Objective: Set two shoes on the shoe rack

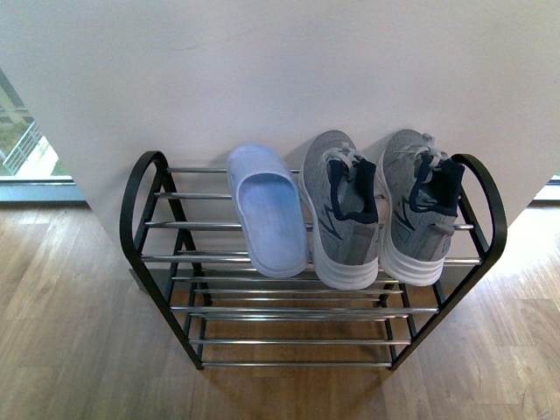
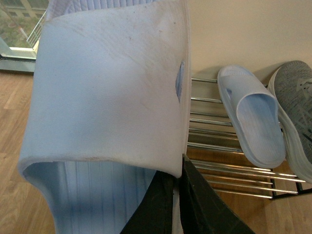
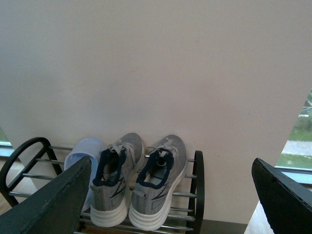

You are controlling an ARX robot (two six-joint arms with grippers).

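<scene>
Two grey knit white-soled sneakers [image 1: 346,206] [image 1: 418,203] on top tier of black-framed chrome-bar shoe rack [image 1: 140,206], at 3 o'clock of pale blue slipper [image 1: 265,210]; task not done yet. Left gripper [image 2: 178,190] clamps second blue slipper [image 2: 107,97], not yet racked. Right gripper [image 3: 170,195] spread wide, empty.

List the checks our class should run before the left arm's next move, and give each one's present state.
1. Left end effector shut on the held slipper: ok.
2. Room on the shoe rack top tier, left of the racked slipper: ok, bare bars.
3. Grey sneakers seated on the top tier: ok.
4. Right end effector open and holding nothing: ok.
5. Held slipper's height above the rack: cannot tell.
</scene>
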